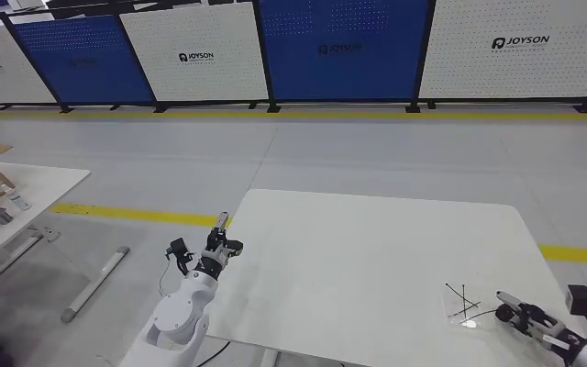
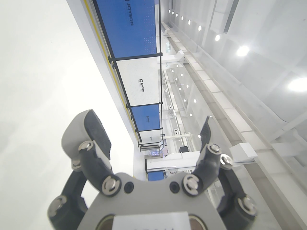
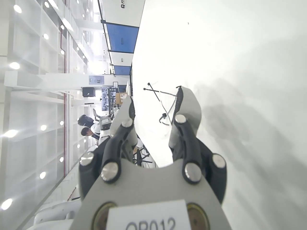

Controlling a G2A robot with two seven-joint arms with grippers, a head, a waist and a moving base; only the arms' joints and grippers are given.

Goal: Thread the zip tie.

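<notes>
Top view: zip ties (image 1: 465,299) lie crossed near the worktop's (image 1: 367,266) right near corner, just beside the right pincer (image 1: 502,297). The left pincer (image 1: 220,225) is at the left edge. Wrist views: both pincers are released, grasping nothing.

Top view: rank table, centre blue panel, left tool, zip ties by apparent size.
1. white table
2. blue panel, cut off at the frame's top and farther from the camera
3. left tool
4. zip ties
</notes>
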